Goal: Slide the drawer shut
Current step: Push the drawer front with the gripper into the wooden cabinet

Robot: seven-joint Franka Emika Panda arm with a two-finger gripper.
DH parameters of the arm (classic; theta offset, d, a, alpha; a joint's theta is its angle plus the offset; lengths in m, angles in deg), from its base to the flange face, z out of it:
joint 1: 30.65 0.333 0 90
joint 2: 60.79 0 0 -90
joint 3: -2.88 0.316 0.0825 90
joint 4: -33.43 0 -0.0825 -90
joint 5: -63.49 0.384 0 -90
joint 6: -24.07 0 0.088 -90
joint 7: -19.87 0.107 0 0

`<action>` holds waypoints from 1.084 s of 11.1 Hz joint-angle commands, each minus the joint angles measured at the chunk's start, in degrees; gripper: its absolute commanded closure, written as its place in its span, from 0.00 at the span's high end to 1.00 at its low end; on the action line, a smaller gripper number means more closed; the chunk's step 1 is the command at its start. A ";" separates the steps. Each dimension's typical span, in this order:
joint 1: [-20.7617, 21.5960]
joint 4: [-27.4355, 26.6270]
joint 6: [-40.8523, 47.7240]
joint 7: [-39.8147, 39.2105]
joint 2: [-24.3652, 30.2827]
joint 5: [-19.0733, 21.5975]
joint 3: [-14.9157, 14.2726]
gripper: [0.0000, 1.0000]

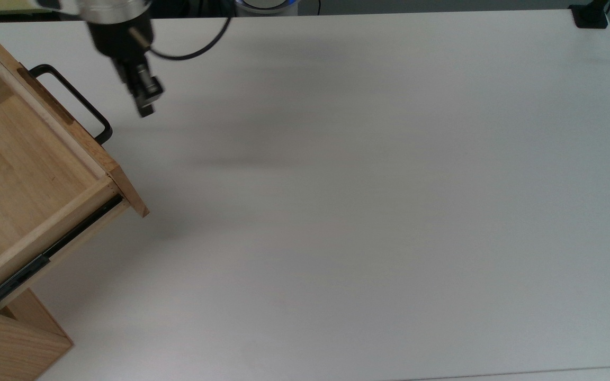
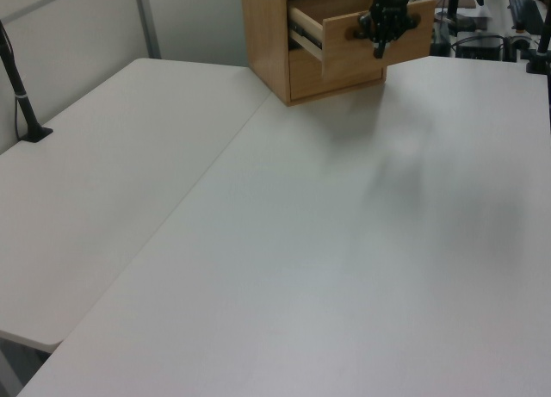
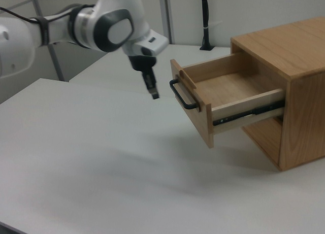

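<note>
**Approach to open drawer, no contact yet**

Light-wood box drawer (image 3: 223, 99) with black U-shaped bar handle (image 3: 181, 95) stands pulled far out of plain wooden cabinet (image 3: 292, 76) at the top view's left table (image 1: 368, 211) edge. Black gripper (image 3: 154, 94) hangs just beside handle, apart, likely lining up a push on the front panel. Jaws: shut. Cabinet cut off in top view.

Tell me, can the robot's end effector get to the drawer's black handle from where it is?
Probably yes. The end effector hangs in the air close in front of the handle of the open drawer, not touching it. Only bare table lies between and below them, so the way looks free.
</note>
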 commanded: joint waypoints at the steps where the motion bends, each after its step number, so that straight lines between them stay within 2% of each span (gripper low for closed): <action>1: -0.54 4.44 -7.10 1.54 -5.40 -1.84 -3.50 0.00; 4: -1.16 5.13 -16.95 1.63 -7.78 -2.29 -6.05 0.00; 8: -5.46 10.67 -32.41 1.45 -14.19 -4.48 -6.32 0.00; 9: -6.07 10.77 -36.89 1.36 -15.25 -6.48 -6.23 0.00; 12: -7.05 10.77 -48.85 1.28 -19.29 -8.78 -6.41 0.00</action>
